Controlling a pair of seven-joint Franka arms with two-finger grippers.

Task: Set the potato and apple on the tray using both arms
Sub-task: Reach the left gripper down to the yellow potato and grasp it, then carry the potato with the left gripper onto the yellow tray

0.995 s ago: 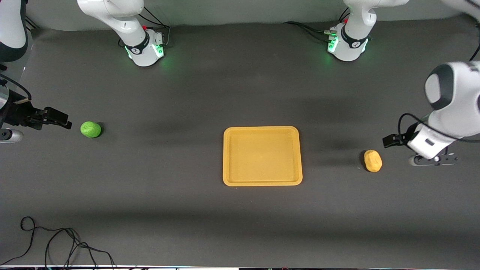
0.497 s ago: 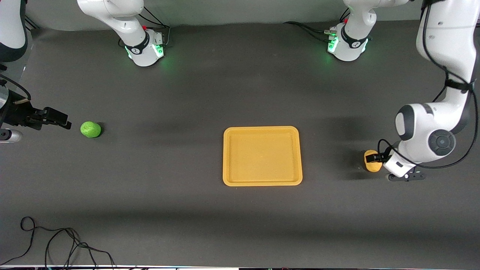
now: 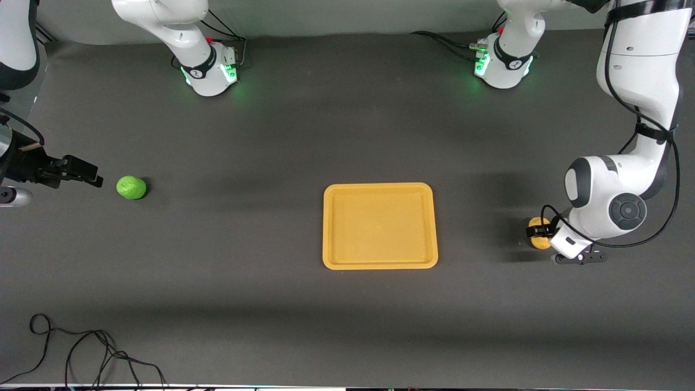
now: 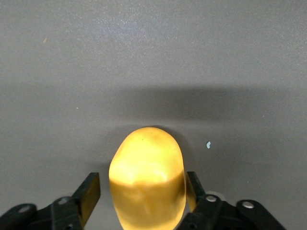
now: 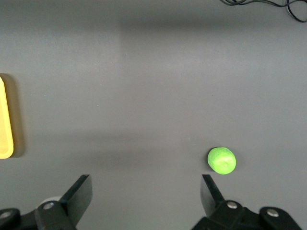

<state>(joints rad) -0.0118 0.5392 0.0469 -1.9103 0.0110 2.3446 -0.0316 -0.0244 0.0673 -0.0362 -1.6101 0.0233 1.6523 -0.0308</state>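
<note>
The tray (image 3: 380,226) lies flat in the middle of the dark counter (image 3: 282,293), a little nearer the front camera's edge than the edge where the robots' bases stand. Nothing sits on it.

Toward the left arm's end of the counter, the potato (image 3: 536,224) rests on the surface, well apart from the tray and roughly level with it. The left gripper (image 3: 538,232) is down at the potato. In the left wrist view the potato (image 4: 147,179) stands between the two black fingers (image 4: 88,195): one finger has a plain gap to the potato's side, while the other sits right against it or very nearly so. So the left gripper is parted around the potato and has not closed on it; the potato lies on the counter.

At the right arm's end, the apple (image 3: 131,187) sits on the counter, well apart from the tray and a bit farther from the front camera than the potato. The right gripper (image 3: 81,172) hangs high above the counter, close to the counter's end edge. In the right wrist view its fingers (image 5: 79,194) are spread wide with nothing between them, the apple (image 5: 221,160) lies on the counter ahead of them, and the tray's rim (image 5: 5,120) shows at the frame's edge.

A loose black cable (image 3: 81,353) lies in the corner of the counter nearest the front camera at the right arm's end.
</note>
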